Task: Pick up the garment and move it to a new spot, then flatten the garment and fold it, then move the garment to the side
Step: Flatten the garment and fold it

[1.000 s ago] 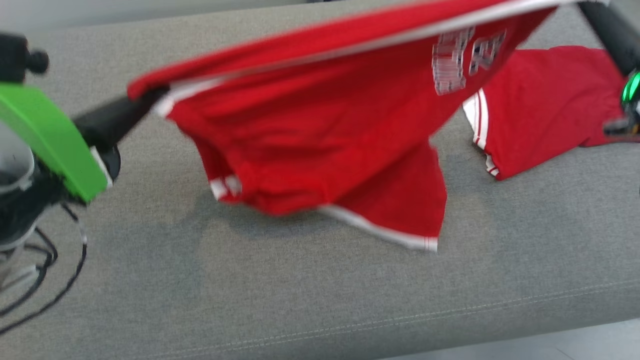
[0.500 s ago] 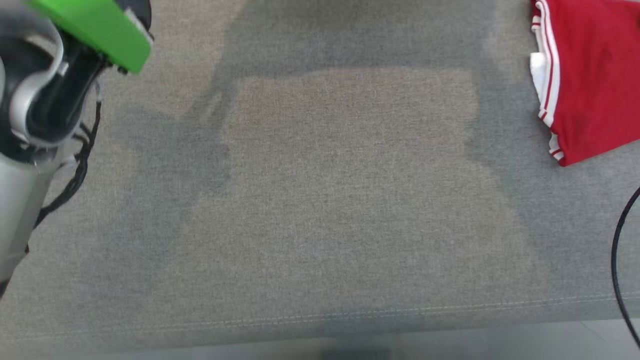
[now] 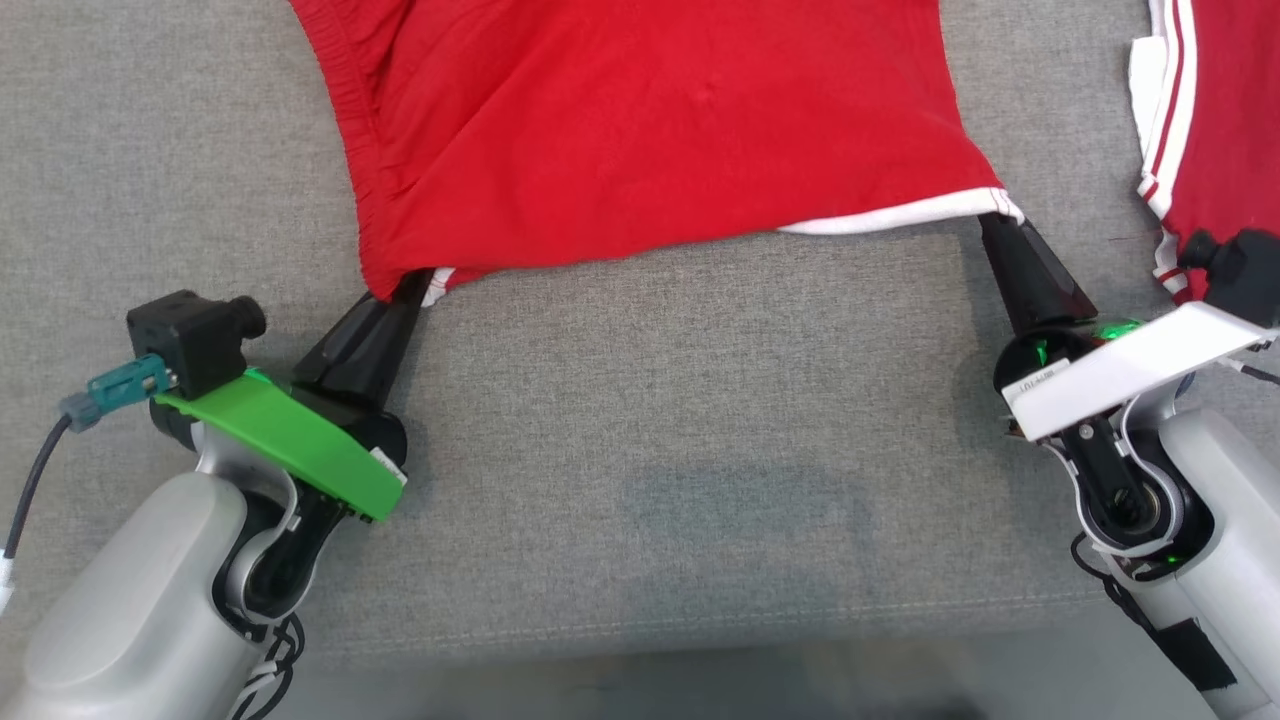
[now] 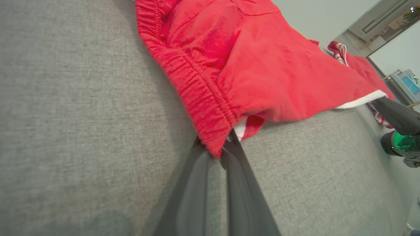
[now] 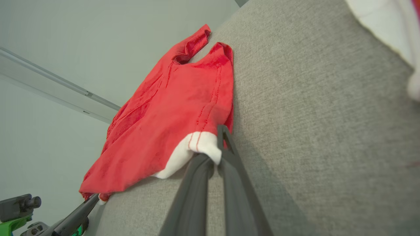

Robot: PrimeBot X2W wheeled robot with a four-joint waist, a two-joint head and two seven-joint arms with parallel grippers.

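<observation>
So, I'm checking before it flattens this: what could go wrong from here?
The left gripper and right gripper each pinch just a corner of the red garment; a harder pull could slip one free.
By the left gripper a white-trimmed layer is tucked under the waistband, so a fold may get flattened in.
The right wrist sits right by the second red garment and might drag it.

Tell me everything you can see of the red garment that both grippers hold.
The red garment is soft knit cloth with a gathered elastic band on one edge and a white hem. It lies spread on grey upholstery. The left gripper pinches the band corner in its jaws, the right gripper the hem corner.
</observation>
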